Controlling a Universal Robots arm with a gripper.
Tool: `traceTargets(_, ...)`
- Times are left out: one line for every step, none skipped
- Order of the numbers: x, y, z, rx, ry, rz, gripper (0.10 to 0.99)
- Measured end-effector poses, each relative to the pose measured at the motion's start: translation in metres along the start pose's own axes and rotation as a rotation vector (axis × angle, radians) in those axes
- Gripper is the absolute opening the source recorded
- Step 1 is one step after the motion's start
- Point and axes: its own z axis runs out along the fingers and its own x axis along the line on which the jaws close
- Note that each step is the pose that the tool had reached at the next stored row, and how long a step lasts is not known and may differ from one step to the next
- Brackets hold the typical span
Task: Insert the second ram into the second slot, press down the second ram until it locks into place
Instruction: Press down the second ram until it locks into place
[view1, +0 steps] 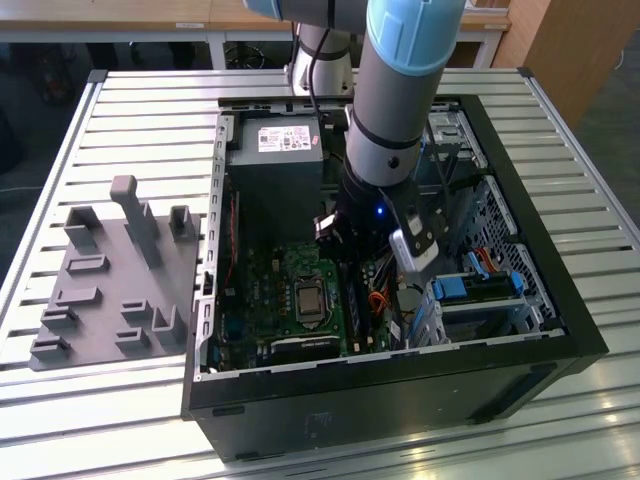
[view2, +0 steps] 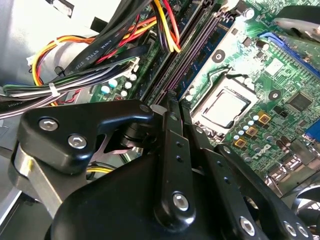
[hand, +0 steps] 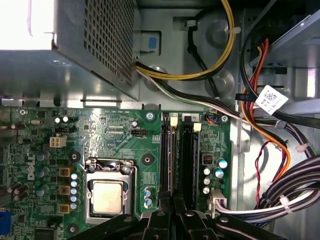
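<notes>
Soft, even light brightens the slatted tabletop (view1: 130, 130), yet the computer case (view1: 400, 400) is dim inside. The power supply (hand: 70, 50) blows out white in the first wrist view (harsh glare); the gripper (view2: 170, 100) reads near-black.

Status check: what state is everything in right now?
Case: open, side panel off.
CPU: in its socket, no cooler on it.
Ram slots: filled or empty, cannot tell.
Gripper: shut, at one end of those slots.
</notes>
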Motion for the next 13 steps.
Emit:
traceTargets(0.0, -0.0002, 0.0002, 0.0, 0.0001, 0.0, 0.137)
traceTargets(0.0, -0.0004, 0.0004, 0.0, 0.0002, 0.0, 0.137)
traceTargets(0.0, -0.0005, 0.0007, 0.0, 0.0002, 0.0, 0.137)
traceTargets(0.0, -0.0007, 0.0009, 0.0, 0.0002, 0.0, 0.137)
traceTargets(-0.0001, -0.0008, 0.0011, 0.0, 0.0003, 0.0, 0.137)
traceTargets(-0.0001, -0.0009, 0.0014, 0.0, 0.0003, 0.0, 0.137)
traceTargets(-0.0001, -0.001, 0.0016, 0.0, 0.0004, 0.0, 0.137)
traceTargets(-0.0001, -0.001, 0.0019, 0.0, 0.0004, 0.0, 0.137)
traceTargets(-0.0001, -0.001, 0.0023, 0.0, 0.0004, 0.0, 0.137)
traceTargets(-0.0001, -0.001, 0.0026, 0.0, 0.0005, 0.0, 0.137)
traceTargets(-0.0001, -0.001, 0.0028, 0.0, 0.0006, 0.0, 0.137)
traceTargets(-0.0002, -0.001, 0.003, 0.0, 0.0008, 0.0, 0.137)
traceTargets(-0.0002, -0.001, 0.0032, 0.0, 0.0009, 0.0, 0.137)
